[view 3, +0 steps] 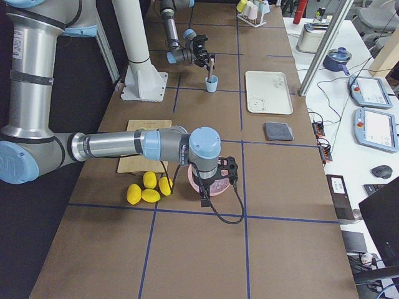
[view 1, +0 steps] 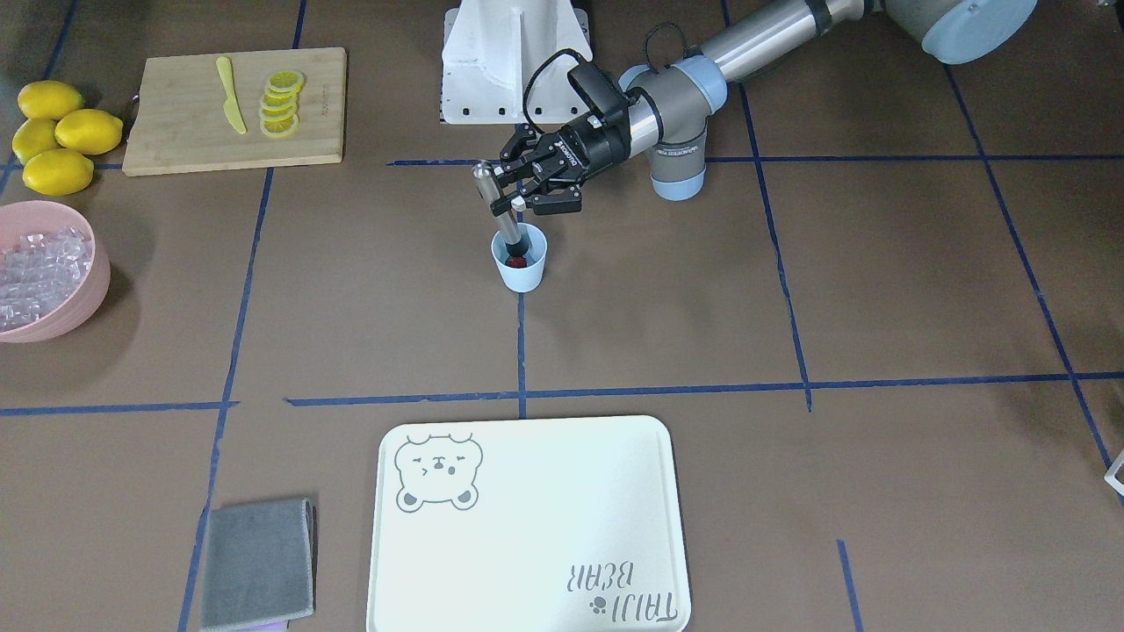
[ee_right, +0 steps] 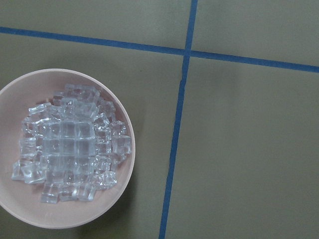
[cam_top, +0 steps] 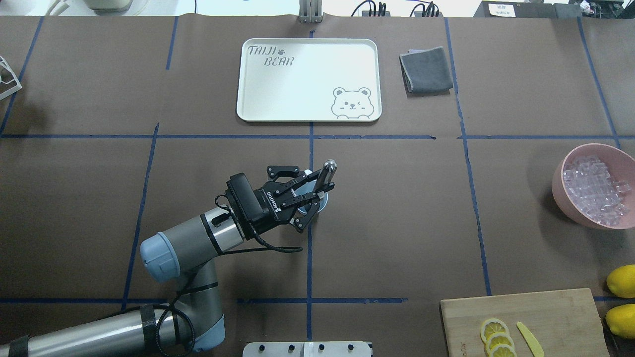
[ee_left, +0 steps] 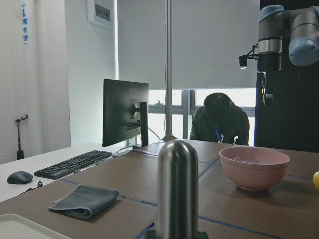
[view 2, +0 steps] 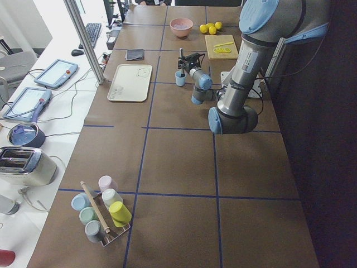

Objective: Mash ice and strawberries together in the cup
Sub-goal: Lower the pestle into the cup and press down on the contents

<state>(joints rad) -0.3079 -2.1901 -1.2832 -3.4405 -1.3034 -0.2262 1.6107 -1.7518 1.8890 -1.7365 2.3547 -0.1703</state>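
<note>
Pale blue tapered plastic cup [view 1: 523,277] at table centre. Small red strawberry [view 1: 517,261] lies in it, and a steel cylindrical muddler [view 1: 483,175] stands tilted in it. Cream rectangular plastic tray [view 1: 527,527] lies beyond the cup, away from the robot, with a grey folded cloth [view 1: 257,566] beside it on the robot's right. Far right: pink round bowl [view 1: 90,294] holding clear ice cubes [view 1: 39,272]. Nearer the robot are four yellow lemons [view 1: 57,132]. Inboard of them, a bamboo cutting board [view 1: 176,123] carries lemon slices [view 1: 281,104] and a yellow plastic knife [view 1: 230,105].

- Cup [view 1: 525,274]: inside largely hidden. In the overhead view nearly all of it lies under the left gripper [view 1: 507,204].
- Steel muddler [view 1: 483,180]: lower end hidden inside the cup.
- Strawberry [view 1: 517,262]: red patch in the cup, partly behind the muddler; leafy top not discernible.
- Ice [ee_right: 70,149]: whether any lies in the cup cannot be told.
- Pink bowl [view 1: 92,290], well apart from the cup: cut off by the frame edge in the front-facing, overhead and right wrist views.
- Right gripper [view 3: 217,182], far from the cup: small and dark; fingers spread open.
- Cutting board [cam_top: 545,317], well apart from the cup: cropped by the overhead view's bottom edge.
</note>
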